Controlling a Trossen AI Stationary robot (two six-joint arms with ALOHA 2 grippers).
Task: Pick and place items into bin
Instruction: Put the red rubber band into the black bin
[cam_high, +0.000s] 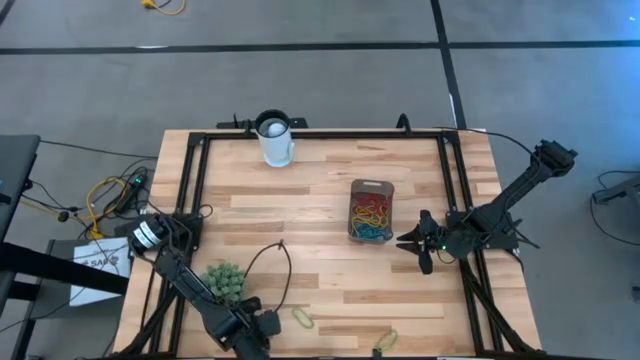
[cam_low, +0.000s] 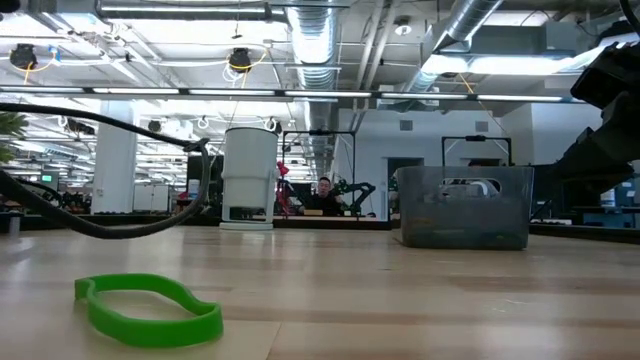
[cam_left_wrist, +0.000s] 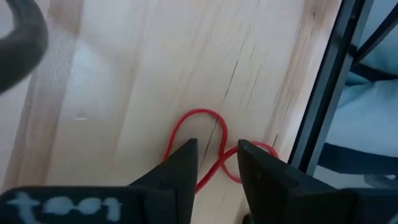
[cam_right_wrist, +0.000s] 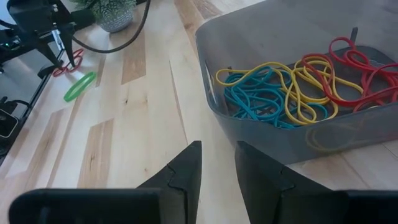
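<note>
Still loose: red band under left gripper

Left gripper (cam_left_wrist: 216, 163) hung over a red band (cam_left_wrist: 200, 134) near the table's front edge, fingers (cam_left_wrist: 180, 168) parted on either side of a strand, nothing gripped. Right gripper (cam_right_wrist: 217, 163) waited beside the bin (cam_right_wrist: 261, 134), fingers slightly apart, empty.

Risks, as judged:
- Band lay flat; tips could close above it and miss.
- Thin loop might slip or spring out on lifting.
- Green band (cam_right_wrist: 79, 86) sat nearby and could be dragged along.

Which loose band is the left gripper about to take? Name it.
The red band, twisted like a figure eight by the table's edge rail, lying between the left gripper's open fingers. The green band lies apart beside it.
</note>
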